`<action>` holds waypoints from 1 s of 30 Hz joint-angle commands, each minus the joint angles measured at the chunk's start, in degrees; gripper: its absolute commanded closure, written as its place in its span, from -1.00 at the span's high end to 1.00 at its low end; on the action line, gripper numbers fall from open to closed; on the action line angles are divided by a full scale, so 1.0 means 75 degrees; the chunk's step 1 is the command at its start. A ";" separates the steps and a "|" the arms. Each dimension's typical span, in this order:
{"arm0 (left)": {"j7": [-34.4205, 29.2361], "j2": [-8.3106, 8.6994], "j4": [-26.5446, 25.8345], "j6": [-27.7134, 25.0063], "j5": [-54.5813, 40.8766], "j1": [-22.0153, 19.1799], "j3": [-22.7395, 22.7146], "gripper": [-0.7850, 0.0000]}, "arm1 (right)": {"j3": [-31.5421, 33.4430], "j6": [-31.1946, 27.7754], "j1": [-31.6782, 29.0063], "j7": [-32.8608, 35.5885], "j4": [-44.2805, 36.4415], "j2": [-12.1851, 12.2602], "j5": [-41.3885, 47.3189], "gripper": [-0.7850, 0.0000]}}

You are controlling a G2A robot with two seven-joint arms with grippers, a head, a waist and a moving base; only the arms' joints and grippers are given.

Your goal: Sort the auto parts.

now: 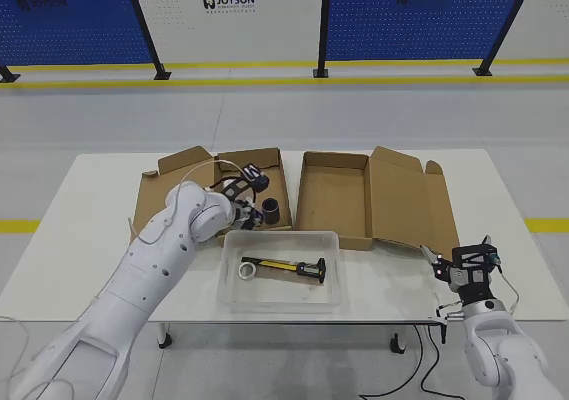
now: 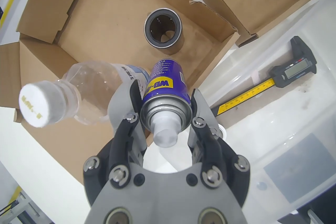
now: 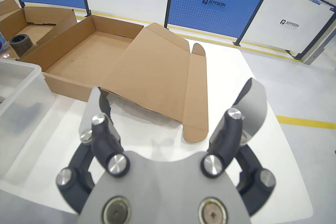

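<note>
My left gripper (image 2: 164, 104) is shut on a blue spray can (image 2: 166, 88), held upright over the near edge of the left cardboard box (image 2: 110, 9). Inside that box stand a black cylindrical sleeve (image 2: 162, 28) and a clear plastic bottle (image 2: 78, 93) with a white cap, right beside the can. From above, the left gripper (image 1: 245, 213) is at the box's front, next to the sleeve (image 1: 272, 210). A digital caliper (image 2: 265, 86) lies in the clear bin (image 1: 232, 292). My right gripper (image 3: 173, 100) stands open over the table's right front, nothing between its fingers.
The right cardboard box (image 1: 334, 200) lies open with bare floor, its lid (image 3: 157, 72) folded flat toward my right gripper (image 1: 469, 263). A white ring (image 1: 249, 270) lies beside the caliper (image 1: 286, 267) in the bin. The table's front right corner is bare.
</note>
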 commanded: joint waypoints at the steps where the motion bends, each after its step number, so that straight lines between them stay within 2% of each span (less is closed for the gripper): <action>1: 0.0031 -0.0049 0.0162 0.0042 -0.0002 -0.0095 0.0090 -1.00 | 0.0000 0.0000 0.0000 0.0000 0.0000 0.0000 0.0000 1.00; 11: 0.0156 -0.0312 0.0974 0.0080 -0.0041 -0.0509 0.0523 -1.00 | 0.0000 0.0000 0.0000 0.0000 0.0000 0.0000 0.0000 1.00; 14: 0.0222 -0.0387 0.1180 0.0076 -0.0072 -0.0607 0.0622 -0.84 | 0.0000 0.0000 0.0000 0.0000 0.0000 0.0000 0.0000 1.00; 16: 0.0265 -0.0435 0.1315 0.0066 -0.0089 -0.0668 0.0682 -0.60 | 0.0000 0.0000 0.0000 0.0000 0.0000 0.0000 0.0000 1.00; 24: 0.0470 -0.0591 0.1744 0.0017 -0.0108 -0.0866 0.0841 -0.46 | 0.0000 0.0000 0.0000 0.0000 0.0000 0.0000 0.0000 1.00; 27: 0.0522 -0.0636 0.1839 0.0003 -0.0108 -0.0918 0.0878 -0.15 | 0.0000 0.0000 0.0000 0.0000 0.0000 0.0000 0.0000 1.00; 30: 0.0567 -0.0677 0.1934 -0.0016 -0.0106 -0.0965 0.0904 -0.10 | 0.0000 0.0000 0.0000 0.0000 0.0000 0.0000 0.0000 1.00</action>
